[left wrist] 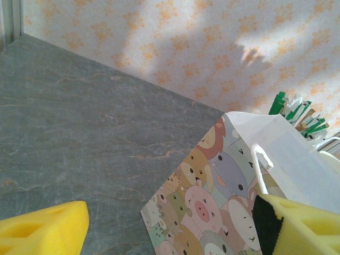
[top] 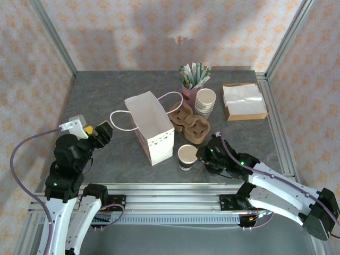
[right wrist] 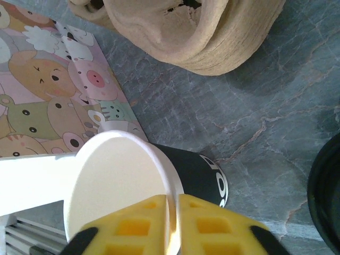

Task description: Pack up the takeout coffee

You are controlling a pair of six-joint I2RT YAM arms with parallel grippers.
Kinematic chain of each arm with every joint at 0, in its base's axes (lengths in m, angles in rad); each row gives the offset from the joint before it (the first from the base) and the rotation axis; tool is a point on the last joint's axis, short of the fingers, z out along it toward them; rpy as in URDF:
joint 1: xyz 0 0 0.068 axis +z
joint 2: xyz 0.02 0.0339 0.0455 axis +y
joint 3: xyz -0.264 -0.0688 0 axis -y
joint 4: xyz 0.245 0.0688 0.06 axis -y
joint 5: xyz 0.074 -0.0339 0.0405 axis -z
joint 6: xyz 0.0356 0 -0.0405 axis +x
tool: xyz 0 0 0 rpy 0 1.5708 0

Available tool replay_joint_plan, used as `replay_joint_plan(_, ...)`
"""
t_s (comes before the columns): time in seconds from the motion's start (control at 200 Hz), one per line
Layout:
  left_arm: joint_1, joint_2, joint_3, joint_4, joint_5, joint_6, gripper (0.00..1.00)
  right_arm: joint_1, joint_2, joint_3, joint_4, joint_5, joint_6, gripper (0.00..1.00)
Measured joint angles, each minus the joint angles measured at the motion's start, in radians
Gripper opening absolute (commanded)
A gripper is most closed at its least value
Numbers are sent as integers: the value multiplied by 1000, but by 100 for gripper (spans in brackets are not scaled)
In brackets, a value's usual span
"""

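The takeout coffee is a black-sided paper cup with a white inside and an open top, standing just right of the paper bag. My right gripper is shut on its rim, one yellow finger inside and one outside the wall. In the top view the right gripper sits at the cup's right side. My left gripper hovers left of the bag, open and holding nothing. Through its wrist view the left gripper faces the bag's cartoon-animal side.
A brown pulp cup carrier lies behind the cup and also appears as the carrier from the right wrist. A round black object shows at that view's right edge. Stacked cream cups, a holder of packets and a napkin box stand at the back.
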Motion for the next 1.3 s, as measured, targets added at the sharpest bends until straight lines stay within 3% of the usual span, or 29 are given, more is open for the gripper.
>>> replay_joint_plan(0.15,0,0,0,0,0,0,82,0,-11,7,-18,10,-5,28)
replay_joint_plan(0.33,0,0,0,0,0,0,82,0,-15,56,-48,13,-16,31)
replay_joint_plan(0.46,0,0,0,0,0,0,82,0,-17,103,-94,33,-26,40)
replay_joint_plan(0.581,0,0,0,0,0,0,82,0,-17,158,-160,77,-49,41)
replay_joint_plan(0.676,0,0,0,0,0,0,82,-17,-17,196,-216,97,-81,50)
replay_joint_plan(0.791,0,0,0,0,0,0,83,-107,-19,222,-275,90,-124,60)
replay_joint_plan(1.041,0,0,0,0,0,0,83,-460,0,222,-364,-78,-257,81)
replay_joint_plan(1.301,0,5,0,0,0,-1,83,-577,130,156,-365,-201,-323,84)
